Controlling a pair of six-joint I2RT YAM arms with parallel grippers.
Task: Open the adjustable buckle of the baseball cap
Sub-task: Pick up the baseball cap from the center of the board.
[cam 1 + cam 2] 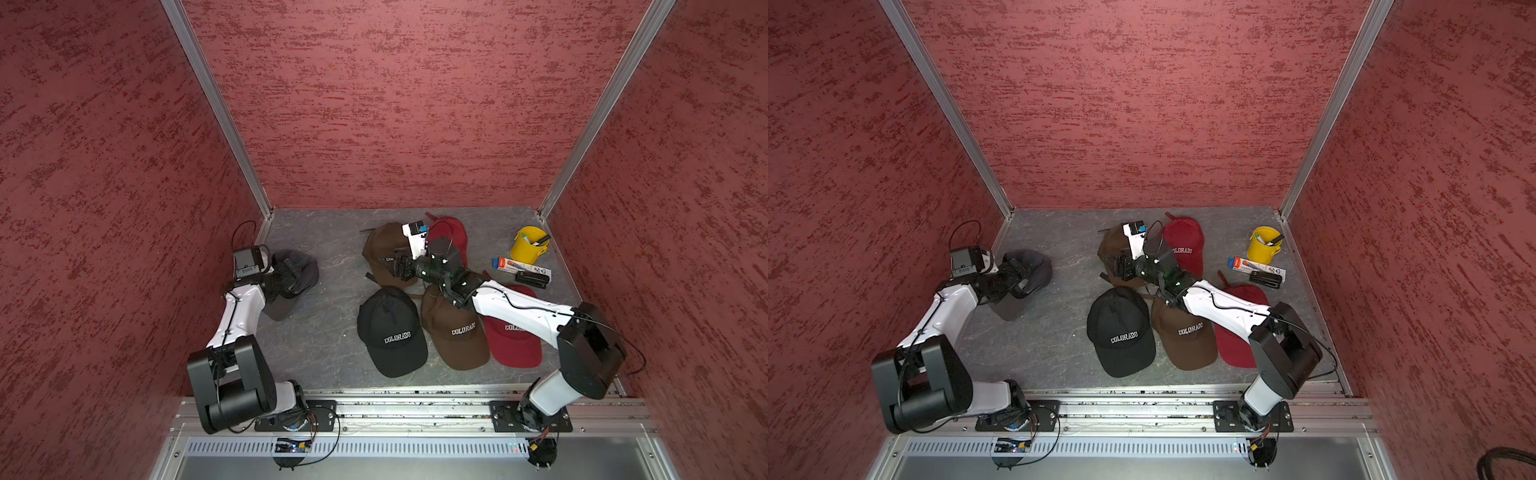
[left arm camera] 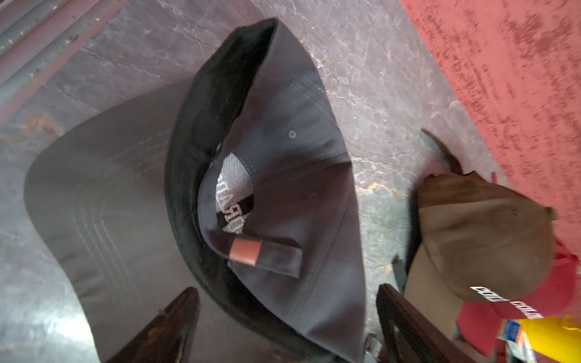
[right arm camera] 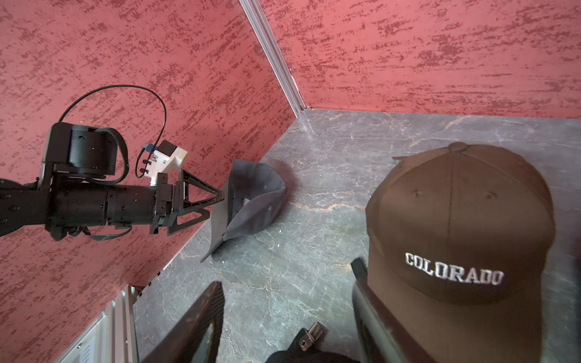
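Looking through the left wrist camera, we find the grey cap [image 2: 298, 176] lying on its side on the table [image 2: 377, 94], its hollow turned towards the lens. Only here does the buckle [image 2: 245, 248] show: a copper-coloured sleeve with the strap [image 2: 279, 259] passing through it. The left gripper [image 2: 286, 292] has its fingers [image 2: 176, 327] spread wide, with the cap's lower edge between them and nothing pinched.

In both top views the grey cap [image 1: 301, 266] sits by the left wall, well apart from the other caps. The left gripper [image 1: 286, 272] overlaps it there, so we cannot see the buckle.

From the right wrist camera we get the side view: the left gripper [image 3: 215, 204] reaches level towards the brim edge of the grey cap [image 3: 254, 201], its tips parted. The right gripper [image 3: 287, 276] also stands apart, one finger just beside a brown cap [image 3: 456, 220] marked COLORADO. A metal clasp [image 3: 311, 336] lies low between its fingers, and we see nothing clamped.
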